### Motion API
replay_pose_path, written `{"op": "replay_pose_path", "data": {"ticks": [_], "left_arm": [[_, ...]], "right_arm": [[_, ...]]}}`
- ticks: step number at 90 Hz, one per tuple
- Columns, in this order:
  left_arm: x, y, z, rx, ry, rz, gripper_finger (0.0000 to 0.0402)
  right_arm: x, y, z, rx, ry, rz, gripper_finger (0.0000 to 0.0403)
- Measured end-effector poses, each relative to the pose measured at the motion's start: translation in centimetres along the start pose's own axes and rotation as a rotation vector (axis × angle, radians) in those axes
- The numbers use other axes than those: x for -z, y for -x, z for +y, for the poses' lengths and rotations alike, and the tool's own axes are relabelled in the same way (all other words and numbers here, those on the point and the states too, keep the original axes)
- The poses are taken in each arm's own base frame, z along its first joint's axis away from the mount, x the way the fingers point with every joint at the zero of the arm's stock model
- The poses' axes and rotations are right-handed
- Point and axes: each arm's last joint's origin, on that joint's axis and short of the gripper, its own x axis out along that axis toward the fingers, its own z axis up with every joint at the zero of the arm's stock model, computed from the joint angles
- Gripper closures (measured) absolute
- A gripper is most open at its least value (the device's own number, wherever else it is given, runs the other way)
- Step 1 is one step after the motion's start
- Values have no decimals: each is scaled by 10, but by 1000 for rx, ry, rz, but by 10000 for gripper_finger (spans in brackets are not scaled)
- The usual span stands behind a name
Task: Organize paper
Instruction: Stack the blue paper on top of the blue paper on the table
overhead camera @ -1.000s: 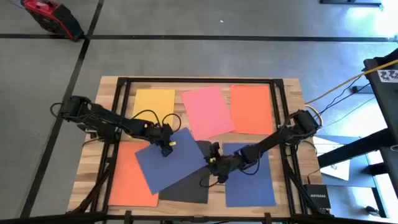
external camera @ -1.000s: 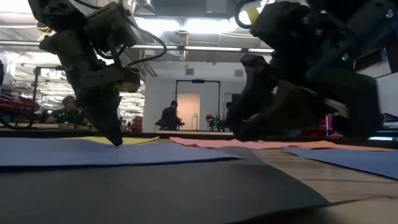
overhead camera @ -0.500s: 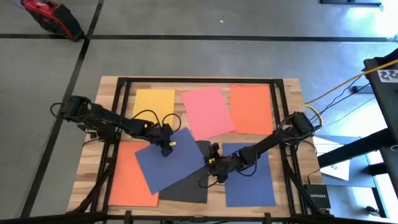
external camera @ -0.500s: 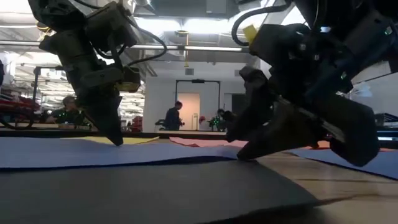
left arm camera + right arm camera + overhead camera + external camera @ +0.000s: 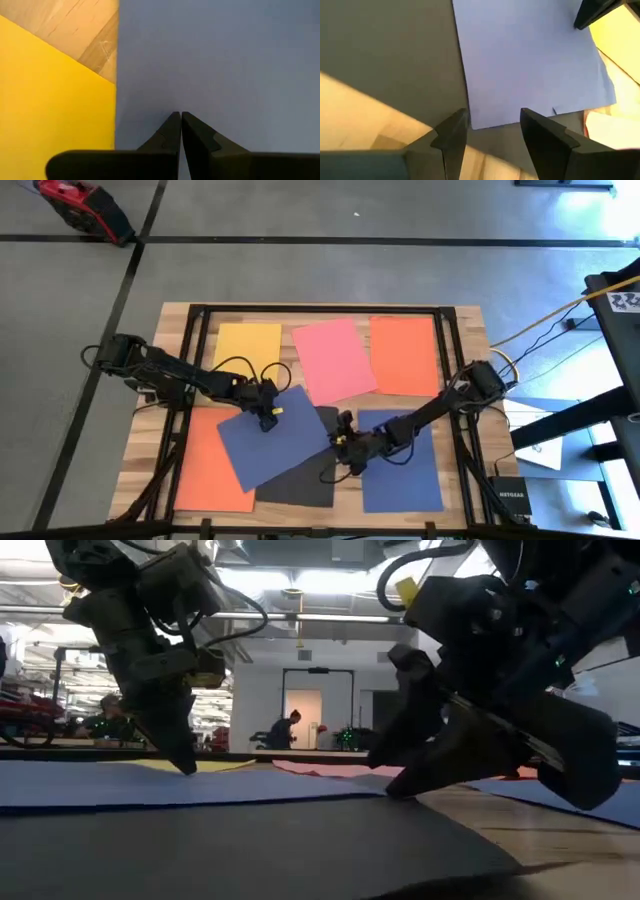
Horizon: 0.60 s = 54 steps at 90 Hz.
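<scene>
A dark blue sheet lies askew in the table's middle, over a black sheet and an orange sheet. My left gripper is shut, tips down on the blue sheet beside the yellow sheet. My right gripper is open and low over the black sheet, its fingers on either side of the blue sheet's right corner. Yellow, pink and orange sheets lie flat along the far side. A second blue sheet lies at the near right. My left gripper presses its shut fingertips down on the blue sheet close to its far left edge, coming from above at a slant. The sheet lies flat under them. My right gripper's fingertips are down at the black sheet's level; whether they touch it I cannot tell.
A dark frame runs round the wooden tabletop, with rails along both sides. A red machine stands on the floor beyond the far left corner. People show far off in the room behind the table.
My right gripper has come down toward the black sheet and a little toward the table's near edge, still open, at the blue sheet's right corner. The sheets have stayed where they were.
</scene>
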Motion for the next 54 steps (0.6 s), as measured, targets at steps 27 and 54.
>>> {"op": "replay_pose_path", "data": {"ticks": [27,54], "left_arm": [[0,0,0,0,-8,-1,402],[0,0,0,0,-8,0,402]], "right_arm": [[0,4,3,-29,14,5,230],[2,-2,-8,-21,8,11,230]]}}
